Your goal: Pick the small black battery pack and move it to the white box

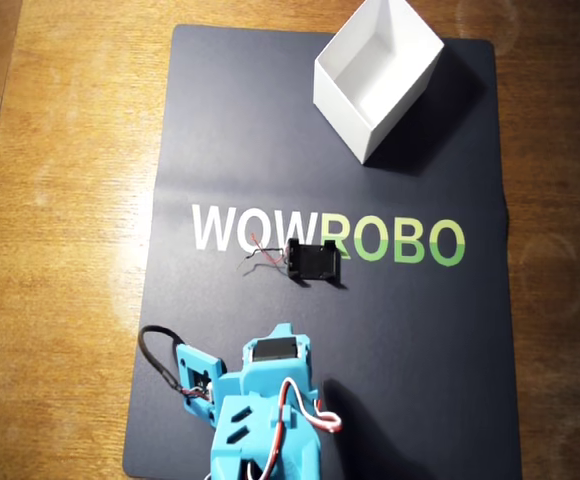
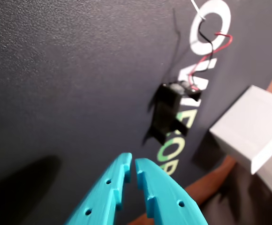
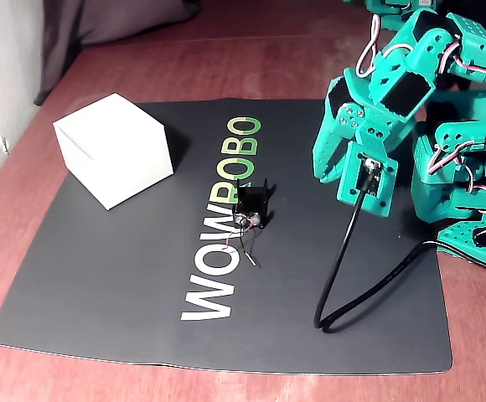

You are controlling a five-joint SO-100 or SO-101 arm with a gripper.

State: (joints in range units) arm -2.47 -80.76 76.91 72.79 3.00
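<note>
- Teal gripper [image 2: 133, 165] of mine, jaws nearly closed, holding nothing.
- Small black battery pack [image 2: 170, 112] sits mid-mat [image 1: 230, 130], wires trailing.
- White box [image 1: 375, 75] at mat's far corner.

White box [image 2: 251, 131] is cut by the right edge in the wrist view and blurred; its top corner is clipped by the upper edge in the overhead view [image 1: 375, 75]. The arm [image 1: 265, 410] is cropped at the bottom overhead, but the hand is seen there. In the fixed view the arm [image 3: 394, 92] is cut top and right. Battery pack [image 2: 171, 110] is blurred in the wrist view; its wire ends [image 3: 247, 251] are too thin to trace.
</note>
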